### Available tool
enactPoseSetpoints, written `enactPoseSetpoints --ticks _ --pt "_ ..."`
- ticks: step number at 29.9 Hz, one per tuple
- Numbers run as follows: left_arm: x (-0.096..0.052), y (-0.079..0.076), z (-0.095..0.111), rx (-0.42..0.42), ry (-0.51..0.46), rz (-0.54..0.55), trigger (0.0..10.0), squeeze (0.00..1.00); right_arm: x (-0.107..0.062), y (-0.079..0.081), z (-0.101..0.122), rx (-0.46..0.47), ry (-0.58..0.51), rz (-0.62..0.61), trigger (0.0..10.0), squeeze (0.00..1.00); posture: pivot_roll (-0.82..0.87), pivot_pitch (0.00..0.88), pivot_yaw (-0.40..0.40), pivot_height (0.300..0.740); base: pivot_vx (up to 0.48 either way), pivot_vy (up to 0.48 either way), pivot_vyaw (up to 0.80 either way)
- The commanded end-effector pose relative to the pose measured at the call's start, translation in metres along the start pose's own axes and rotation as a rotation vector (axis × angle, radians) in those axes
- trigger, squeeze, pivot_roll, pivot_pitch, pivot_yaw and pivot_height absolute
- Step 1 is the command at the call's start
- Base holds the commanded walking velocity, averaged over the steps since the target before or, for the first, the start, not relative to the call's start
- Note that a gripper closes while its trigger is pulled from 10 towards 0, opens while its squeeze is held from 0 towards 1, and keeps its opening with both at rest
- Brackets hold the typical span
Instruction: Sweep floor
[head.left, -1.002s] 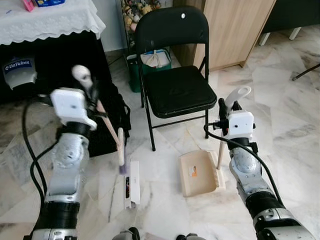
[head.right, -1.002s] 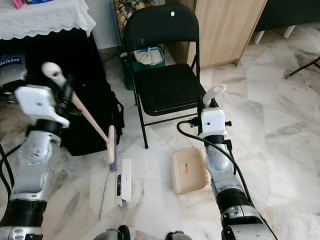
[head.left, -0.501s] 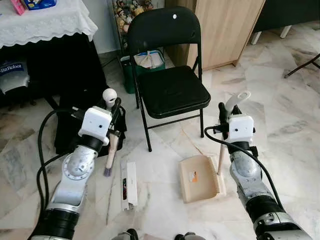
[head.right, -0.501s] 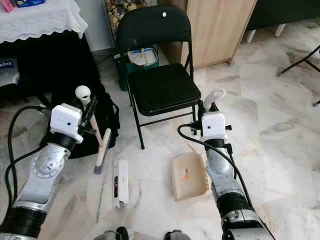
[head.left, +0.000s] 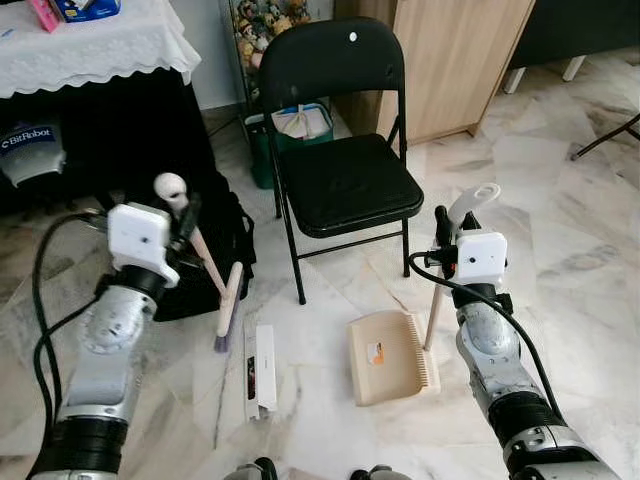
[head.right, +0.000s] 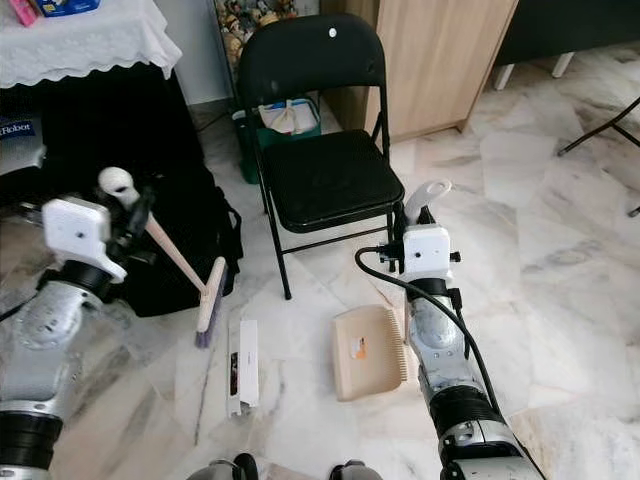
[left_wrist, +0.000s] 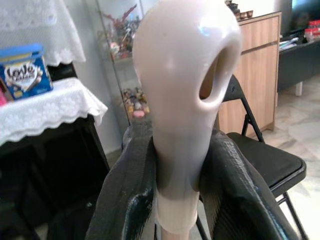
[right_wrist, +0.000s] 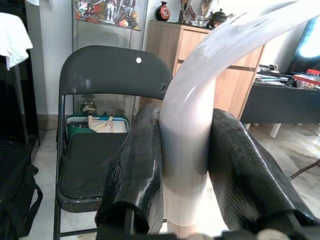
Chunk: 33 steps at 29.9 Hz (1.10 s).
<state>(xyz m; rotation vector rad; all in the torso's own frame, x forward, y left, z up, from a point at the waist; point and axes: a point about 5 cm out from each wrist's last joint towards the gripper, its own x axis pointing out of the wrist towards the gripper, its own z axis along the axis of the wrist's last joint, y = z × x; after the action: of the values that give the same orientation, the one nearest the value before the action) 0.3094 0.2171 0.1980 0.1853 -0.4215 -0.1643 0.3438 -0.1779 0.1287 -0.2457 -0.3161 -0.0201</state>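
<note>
The brush (head.left: 229, 303) hangs at centre left with its bristles just above the marble floor (head.left: 560, 250), beside a flat white box (head.left: 262, 365). The beige dustpan (head.left: 390, 357) rests at lower centre. A black folding chair (head.left: 340, 150) stands directly behind. The left gripper (left_wrist: 175, 200) clamps the brush handle; the right gripper (right_wrist: 186, 200) clamps the dustpan handle.

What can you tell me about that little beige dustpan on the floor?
The dustpan looks like beige plastic: a flat, squarish tray with an orange sticker in its middle and a comb of teeth along the edge nearest its handle. It rests flat on the marble floor before the black folding chair. Its long pale handle rises upright, its curved top clamped in the right gripper.
</note>
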Motion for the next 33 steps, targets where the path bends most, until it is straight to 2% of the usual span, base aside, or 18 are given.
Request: enactPoseSetpoints --ticks 1,6,10,11,12,15,17,20,23,27,28,33 --pt "-0.007 0.005 -0.01 -0.007 0.072 -0.002 10.0 0.0 0.002 -0.002 0.005 0.002 -0.029 -0.005 10.0 0.0 0.04 0.188 -0.003 0.74 0.0 0.0 0.0" --pt "-0.009 0.005 -0.011 -0.02 0.097 -0.052 10.0 0.0 0.002 -0.002 0.005 0.004 -0.026 -0.002 10.0 0.0 0.04 0.186 -0.002 0.74 0.0 0.0 0.0" --pt "-0.009 0.01 -0.006 -0.062 0.092 -0.071 10.0 0.0 0.002 -0.002 0.005 0.005 -0.027 -0.001 10.0 0.0 0.04 0.185 -0.001 0.74 0.0 0.0 0.0" --pt "-0.008 0.014 -0.001 -0.098 0.075 -0.059 10.0 0.0 0.002 -0.002 0.005 0.006 -0.029 -0.002 10.0 0.0 0.04 0.182 0.0 0.74 0.0 0.0 0.0" --pt "-0.007 0.018 0.005 -0.172 0.041 -0.042 10.0 0.0 0.002 -0.002 0.006 0.006 -0.03 -0.002 10.0 0.0 0.04 0.182 0.0 0.74 0.0 0.0 0.0" --pt "-0.006 0.021 0.013 -0.247 0.007 -0.037 10.0 0.0 0.002 -0.003 0.006 0.006 -0.031 -0.002 10.0 0.0 0.05 0.178 -0.001 0.74 0.0 0.0 0.0" --pt "-0.004 0.023 0.023 -0.33 -0.044 -0.038 10.0 0.0 0.003 -0.003 0.006 0.007 -0.034 -0.003 10.0 0.0 0.05 0.178 -0.001 0.74 0.0 0.0 0.0" --pt "0.0 0.026 0.034 -0.413 -0.1 -0.032 10.0 0.0 0.004 -0.002 0.007 0.009 -0.036 -0.002 10.0 0.0 0.05 0.173 -0.002 0.74 0.0 0.0 0.0" --pt "0.001 0.029 0.035 -0.399 -0.105 -0.025 10.0 0.0 0.004 -0.001 0.008 0.009 -0.037 -0.001 10.0 0.0 0.05 0.166 -0.004 0.74 0.0 0.0 0.0" --pt "0.001 0.03 0.03 -0.303 -0.044 -0.017 10.0 0.0 0.005 -0.001 0.008 0.01 -0.037 0.001 10.0 0.0 0.05 0.164 -0.004 0.74 0.0 0.0 0.0" --pt "0.001 0.03 0.026 -0.233 -0.02 0.002 10.0 0.0 0.005 -0.001 0.007 0.008 -0.034 0.002 10.0 0.0 0.05 0.164 -0.004 0.74 0.0 0.0 0.0" --pt "0.002 0.029 0.022 -0.111 -0.002 0.046 10.0 0.0 0.004 0.0 0.007 0.009 -0.033 0.004 10.0 0.0 0.05 0.16 -0.005 0.74 0.0 0.0 0.0"
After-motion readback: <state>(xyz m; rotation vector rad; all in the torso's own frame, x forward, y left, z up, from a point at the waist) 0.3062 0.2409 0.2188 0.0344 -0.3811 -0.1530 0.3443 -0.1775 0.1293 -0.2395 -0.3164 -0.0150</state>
